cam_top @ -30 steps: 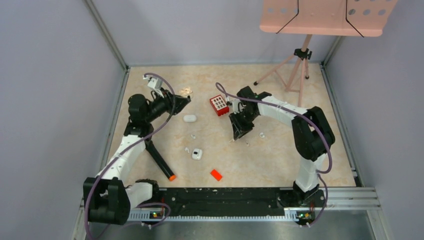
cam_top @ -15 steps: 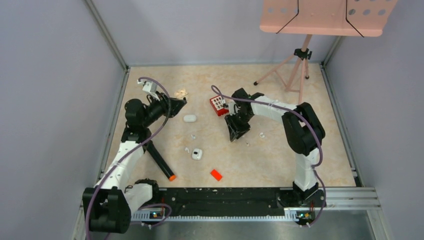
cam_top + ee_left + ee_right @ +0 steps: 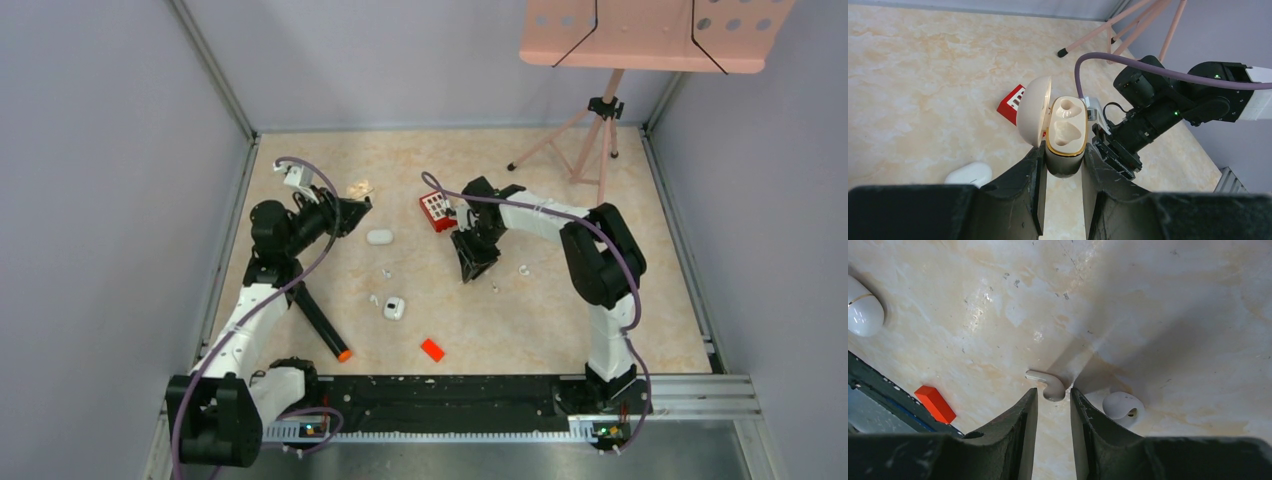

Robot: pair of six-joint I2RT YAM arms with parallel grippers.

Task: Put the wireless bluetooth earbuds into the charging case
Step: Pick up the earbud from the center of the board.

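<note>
My left gripper is shut on an open cream charging case with a gold rim. Its lid is swung left and both wells are empty. In the top view the left gripper holds the case up at the back left. My right gripper is low over the table with its jaws narrowly apart around the head of a white earbud. A second earbud lies just right of the right finger. Two more earbuds lie mid-table. In the top view the right gripper points down.
A red block sits behind the right gripper. A closed white case and another small white case lie mid-table. An orange-red chip and a black marker lie near the front. A pink stand's tripod is at the back right.
The left arm has moved to the front and left a little with the open case. The right gripper has shifted slightly left; over the last half second both arms have hardly moved.
</note>
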